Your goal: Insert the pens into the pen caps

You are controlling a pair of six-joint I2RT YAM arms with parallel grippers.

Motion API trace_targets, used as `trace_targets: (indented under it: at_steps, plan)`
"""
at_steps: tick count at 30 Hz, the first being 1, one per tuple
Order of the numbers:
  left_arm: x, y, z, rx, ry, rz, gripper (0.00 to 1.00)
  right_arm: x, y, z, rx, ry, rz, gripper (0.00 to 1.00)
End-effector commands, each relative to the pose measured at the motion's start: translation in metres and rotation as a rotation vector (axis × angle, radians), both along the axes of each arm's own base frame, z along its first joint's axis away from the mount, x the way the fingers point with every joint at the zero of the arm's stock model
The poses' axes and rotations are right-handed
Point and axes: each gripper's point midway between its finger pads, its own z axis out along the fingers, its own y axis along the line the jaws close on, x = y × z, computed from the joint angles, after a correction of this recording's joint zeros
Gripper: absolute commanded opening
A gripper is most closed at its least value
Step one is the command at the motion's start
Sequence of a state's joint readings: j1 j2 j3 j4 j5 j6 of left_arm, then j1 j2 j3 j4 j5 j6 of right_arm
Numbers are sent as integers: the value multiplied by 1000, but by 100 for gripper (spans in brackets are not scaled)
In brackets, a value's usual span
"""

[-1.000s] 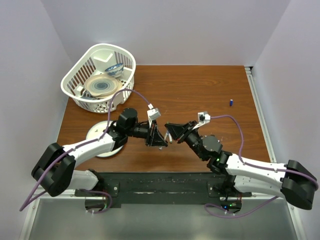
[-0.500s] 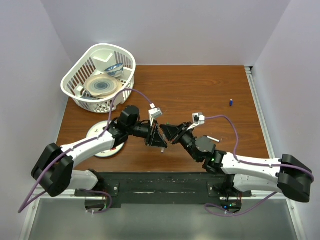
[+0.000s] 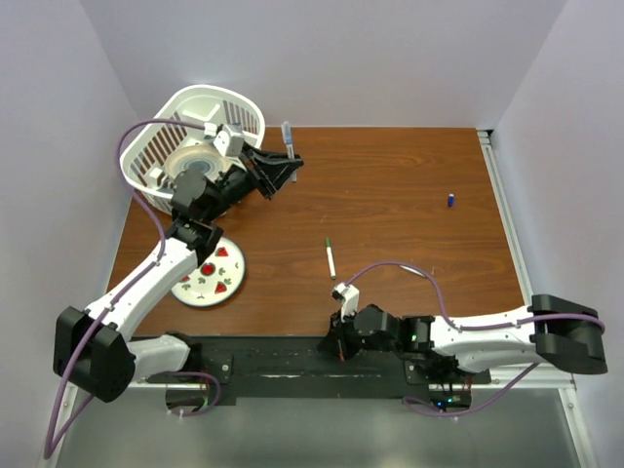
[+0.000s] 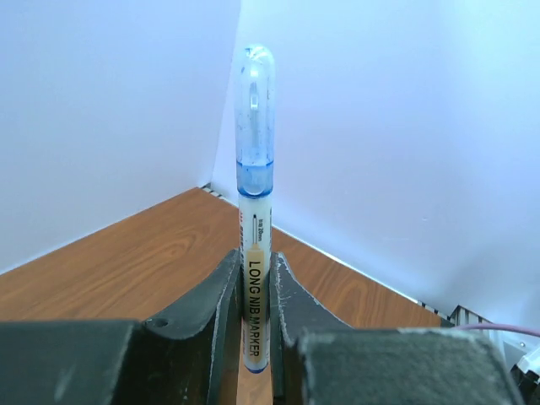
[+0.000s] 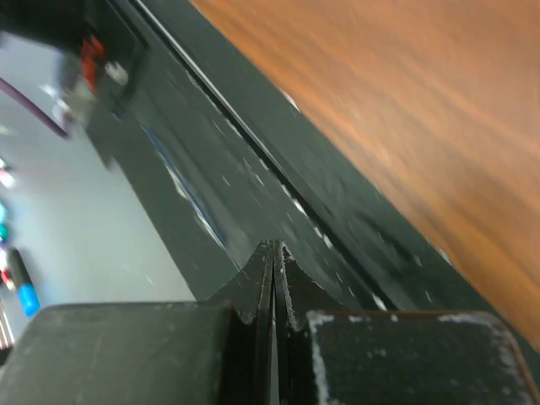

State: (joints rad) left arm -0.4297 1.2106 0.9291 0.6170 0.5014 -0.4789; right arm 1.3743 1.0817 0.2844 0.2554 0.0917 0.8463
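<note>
Swung to the basket, left end effector clamps a blue-capped marker; right end effector, withdrawn, closed empty.

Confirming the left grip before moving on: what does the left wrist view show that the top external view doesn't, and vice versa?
Left wrist only: the printed label on the held pen, gripped low on its barrel. Top only: another pen lying on the table, a small blue cap far right, the right gripper shut at the near edge. Both: the left gripper holding that blue-capped pen.
</note>
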Motion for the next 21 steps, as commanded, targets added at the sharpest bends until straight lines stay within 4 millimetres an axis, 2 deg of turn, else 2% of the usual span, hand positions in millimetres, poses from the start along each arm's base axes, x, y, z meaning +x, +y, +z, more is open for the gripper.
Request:
trace_targets:
  at_steps: [1,4,6,8,10,11,12,13,14,15,16,17,18,19,20,21]
  plan:
    - [-2,5,4,-35,-49,36,0,1,2,20,67,11,-27,0]
    - [-7,5,-3,-20,-46,24,0,10,-7,37,72,-30,-70,0]
    - [-12,4,-4,-22,-39,6,0,14,-9,60,89,-65,-78,0]
    - [-12,5,-13,-5,12,12,0,22,-14,79,76,-108,-104,1]
    - [-11,4,-27,13,78,8,0,34,-20,102,90,-162,-154,9]
    - [-12,1,-48,46,155,-2,0,38,-24,118,80,-200,-161,16]
    - [-14,-1,-60,59,200,-5,0,42,-27,130,85,-221,-177,21]
    - [-16,-1,-82,94,276,5,0,46,-31,137,76,-238,-191,27]
    - [-24,-8,-106,127,339,5,0,54,-37,152,71,-273,-227,39]
    - [-20,-4,-122,132,399,82,0,57,-39,159,73,-288,-241,43]
    - [-24,-5,-141,153,460,101,0,60,-43,168,82,-303,-261,48]
    - [-37,-12,-167,178,518,91,0,65,-48,177,77,-330,-282,52]
    - [-40,-12,-179,163,580,116,0,67,-51,182,74,-342,-295,59]
    - [-45,-14,-195,173,637,128,0,69,-55,184,68,-349,-309,62]
    - [-58,-18,-216,190,689,124,0,71,-59,184,54,-350,-321,69]
    - [-59,-18,-229,173,746,160,0,73,-62,183,46,-351,-338,86]
